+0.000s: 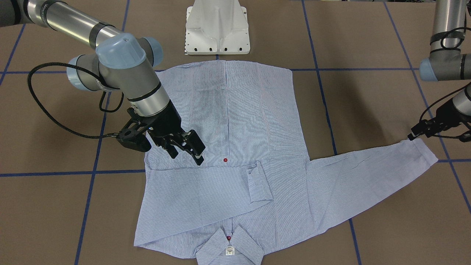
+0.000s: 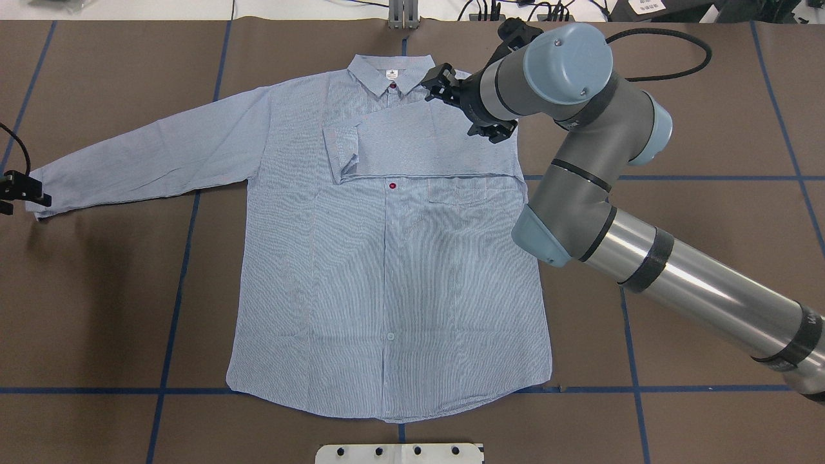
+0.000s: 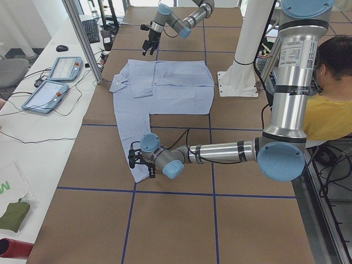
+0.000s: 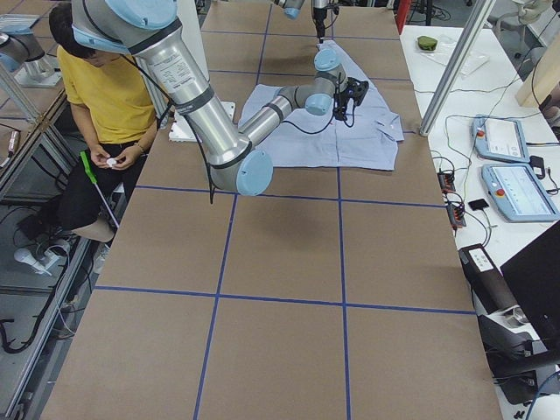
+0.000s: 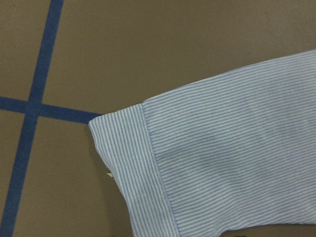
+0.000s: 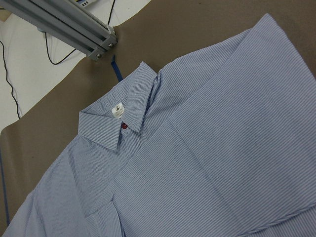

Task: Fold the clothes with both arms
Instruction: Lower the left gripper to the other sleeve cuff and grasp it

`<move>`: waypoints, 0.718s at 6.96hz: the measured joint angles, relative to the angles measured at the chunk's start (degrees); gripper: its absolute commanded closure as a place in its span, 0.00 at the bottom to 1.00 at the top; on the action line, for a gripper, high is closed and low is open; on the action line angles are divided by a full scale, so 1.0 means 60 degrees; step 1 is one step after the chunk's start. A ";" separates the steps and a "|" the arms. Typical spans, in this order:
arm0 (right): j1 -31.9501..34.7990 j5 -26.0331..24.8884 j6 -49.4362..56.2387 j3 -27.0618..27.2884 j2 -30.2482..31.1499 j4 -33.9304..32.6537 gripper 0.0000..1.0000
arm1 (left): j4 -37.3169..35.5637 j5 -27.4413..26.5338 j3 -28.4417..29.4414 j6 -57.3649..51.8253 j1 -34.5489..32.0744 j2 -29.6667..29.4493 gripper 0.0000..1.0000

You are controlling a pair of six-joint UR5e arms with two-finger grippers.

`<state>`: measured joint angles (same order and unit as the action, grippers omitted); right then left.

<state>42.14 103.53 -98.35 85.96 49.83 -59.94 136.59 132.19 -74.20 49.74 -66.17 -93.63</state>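
Shirt [image 2: 387, 258], mid-worktop, collar toward the far edge; right sleeve [image 2: 419, 145] folded across the chest, left sleeve [image 2: 148, 154] outstretched toward the left edge. Right gripper [image 1: 186, 152]: fingers apart, empty, above the fold. Left gripper [image 1: 413, 135]: at the cuff [image 5: 133, 163]; grip indeterminable, fingers cut off overhead. Judged next: pinch cuff, carry it across.

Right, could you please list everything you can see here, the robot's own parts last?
shirt: one, light blue striped, on table, one sleeve folded across chest, other stretched out.
table: one, brown with blue tape grid.
pedestal base: one, white, by hem.
pendants: two, blue-grey, side bench.
person: one, yellow top, beside robot.
right arm: one, silver-grey; right fingers open above folded sleeve.
left arm: one, silver-grey; left fingers at outstretched cuff, state unclear.
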 measured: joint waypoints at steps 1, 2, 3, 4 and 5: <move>-0.0010 0.0000 0.0000 0.0000 0.0000 0.0000 0.00 | 0.0053 0.0000 0.0095 0.0000 0.0007 -0.0006 0.23; -0.0021 0.0000 0.0000 0.0000 0.0000 0.0000 0.00 | 0.0076 0.0000 0.0159 0.0000 0.0016 -0.0013 0.24; -0.0028 0.0000 0.0000 0.0000 0.0000 0.0000 0.00 | 0.0087 0.0000 0.0222 0.0000 0.0028 -0.0036 0.30; -0.0032 0.0000 -0.0003 0.0000 0.0000 0.0000 0.00 | 0.0096 0.0000 0.0294 0.0000 0.0035 -0.0081 0.37; -0.0035 0.0000 -0.0009 0.0001 0.0000 0.0000 0.00 | 0.0100 0.0000 0.0358 0.0001 0.0045 -0.0128 0.48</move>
<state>41.93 103.54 -98.41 85.96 49.83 -59.94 137.19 132.19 -72.05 49.75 -65.90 -94.39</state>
